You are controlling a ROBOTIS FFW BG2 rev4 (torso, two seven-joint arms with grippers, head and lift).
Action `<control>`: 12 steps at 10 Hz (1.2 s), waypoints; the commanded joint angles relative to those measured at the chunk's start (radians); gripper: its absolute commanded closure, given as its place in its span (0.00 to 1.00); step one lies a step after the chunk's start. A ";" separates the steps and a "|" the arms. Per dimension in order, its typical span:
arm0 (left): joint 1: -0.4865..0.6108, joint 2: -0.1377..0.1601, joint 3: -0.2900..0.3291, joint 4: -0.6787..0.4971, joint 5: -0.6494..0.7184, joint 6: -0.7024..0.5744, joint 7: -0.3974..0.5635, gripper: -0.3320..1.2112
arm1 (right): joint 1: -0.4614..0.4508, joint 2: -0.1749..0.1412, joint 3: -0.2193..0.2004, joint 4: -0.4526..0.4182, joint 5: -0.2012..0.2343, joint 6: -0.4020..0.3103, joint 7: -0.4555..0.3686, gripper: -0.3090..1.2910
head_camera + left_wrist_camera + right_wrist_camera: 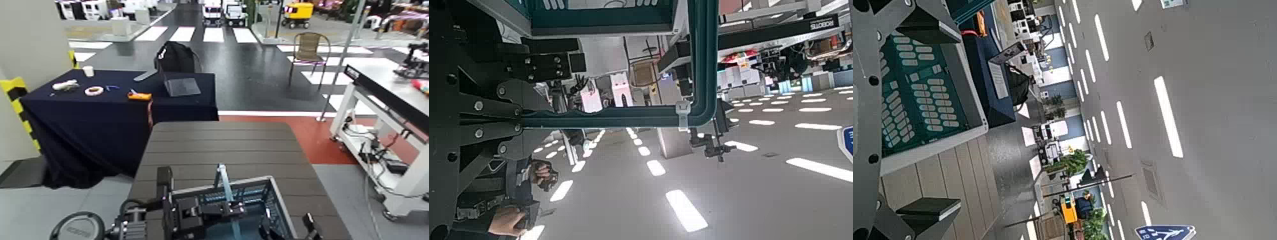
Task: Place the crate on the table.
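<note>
The blue-grey slotted crate (252, 198) is over the near edge of the dark brown slatted table (223, 143); whether it rests on the slats I cannot tell. Its thin blue hoop handle (225, 182) stands upright. My left gripper (210, 209) is over the crate's middle, shut on the handle (609, 115), which runs across the left wrist view beside the black fingers (524, 150). My right gripper (306, 226) is at the crate's near right corner. In its wrist view it (918, 120) is open, with the lattice wall (923, 95) showing between the spread fingers.
A table draped in navy cloth (96, 121) stands beyond the left of the brown table, carrying a laptop (180, 86) and small items, with a black bag (175, 57) on a chair behind it. A white-framed workbench (389, 96) with cables is on the right. A chair (309, 51) stands farther back.
</note>
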 commanded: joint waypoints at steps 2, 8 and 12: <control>0.005 -0.005 0.011 0.004 0.000 0.008 0.004 0.99 | 0.002 0.000 0.000 0.000 0.000 -0.003 -0.002 0.28; -0.110 0.013 -0.036 0.122 -0.002 0.008 0.012 0.99 | -0.003 0.000 0.009 0.003 -0.002 0.000 0.000 0.28; -0.234 0.005 -0.101 0.228 -0.041 -0.041 -0.007 0.99 | -0.006 0.000 0.014 0.008 -0.003 -0.007 -0.002 0.28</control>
